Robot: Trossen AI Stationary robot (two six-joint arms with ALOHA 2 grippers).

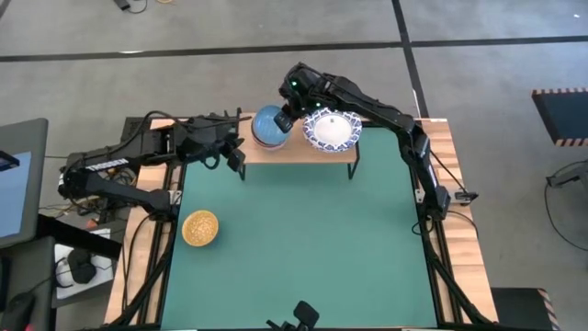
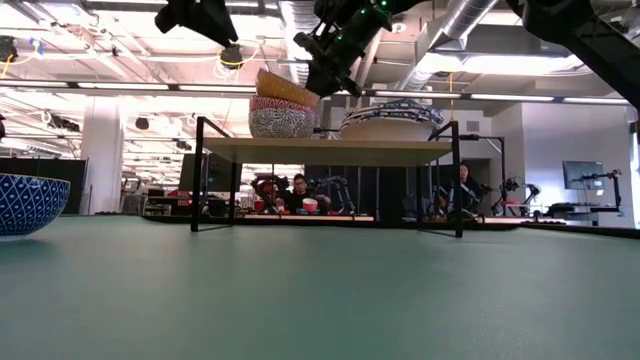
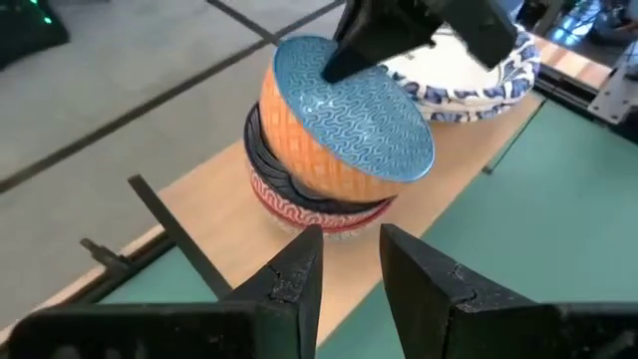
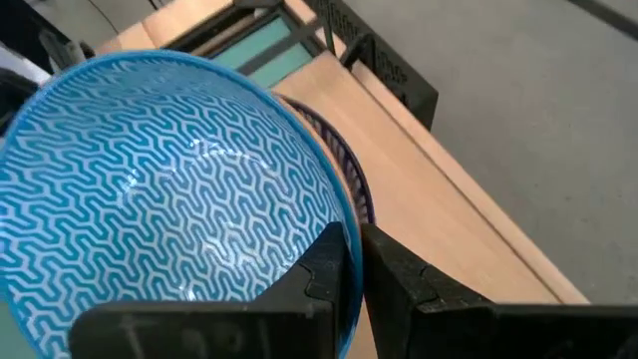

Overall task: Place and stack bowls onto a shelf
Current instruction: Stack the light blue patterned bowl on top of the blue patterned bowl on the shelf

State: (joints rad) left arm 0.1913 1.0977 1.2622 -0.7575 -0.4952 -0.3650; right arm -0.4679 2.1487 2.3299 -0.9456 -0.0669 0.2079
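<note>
Tilted bowl (image 2: 286,88) atop small stack (image 2: 281,120) on shelf (image 2: 330,150); end effector (image 2: 333,62) at rim.

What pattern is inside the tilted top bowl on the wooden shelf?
Light blue with white wavy lines inside the tilted top bowl; best in the right wrist view.

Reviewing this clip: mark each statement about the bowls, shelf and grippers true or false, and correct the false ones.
1. The right gripper pinches the rim of the light blue bowl. True.
2. The light blue bowl sits level in the small-bowl stack. False: it is tilted on top of it.
3. The golden yellow bowl is on the shelf. False: it sits on the green mat, toward the left arm's side.
4. The left gripper holds a bowl. False: its fingers are apart and hold nothing, near the stack.
5. White bowls with blue patterned rims are on the shelf beside the small-bowl stack. True.
</note>
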